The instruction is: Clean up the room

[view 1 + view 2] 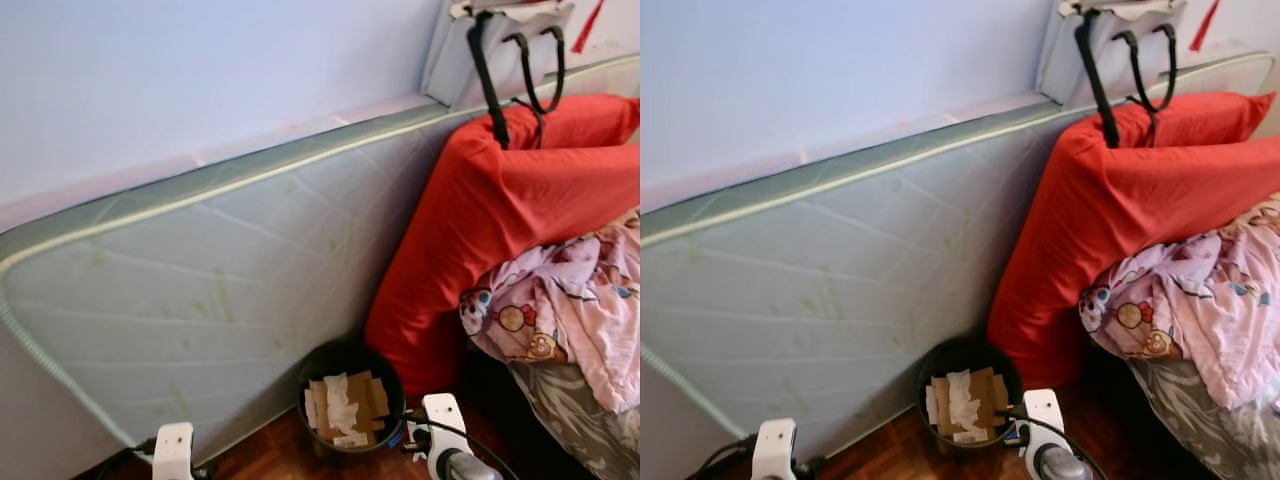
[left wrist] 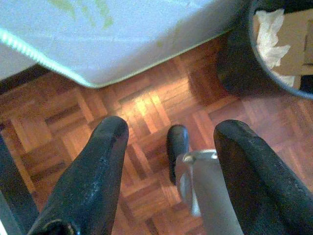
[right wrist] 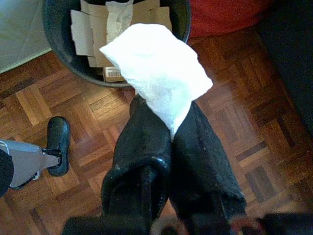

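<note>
One white tissue [image 3: 159, 81] was pinched in my right tool [image 3: 172, 139], its two black fingers pressed together on the lower corner so the rest of the sheet fanned out beyond the tips. I held it just short of the rim of one black bin [image 3: 55, 39], over the parquet floor [image 3: 234, 137]. One bin was all I counted, and inside it lay several brown cardboard pieces [image 1: 362, 395] with one crumpled white paper [image 1: 340, 403] on top.

My left tool [image 2: 171, 161] hung open over the floor, its two fingers spread wide with nothing between them; the bin's dark wall sat at about two o'clock from it in the wrist view.

From the head cameras, the bin stood at six o'clock, low in the middle, touching the foot of one grey-green mattress [image 1: 200, 290] that leaned on edge against the pale wall [image 1: 200, 70]. At three o'clock I counted one large red pillow [image 1: 500, 210] propped upright beside the mattress, with a second red pillow [image 1: 590, 118] behind it. One pink patterned blanket [image 1: 570, 310] lay bunched at four o'clock against the pillow. One bag with two black straps [image 1: 520, 60] hung at one o'clock above the red pillow.
</note>
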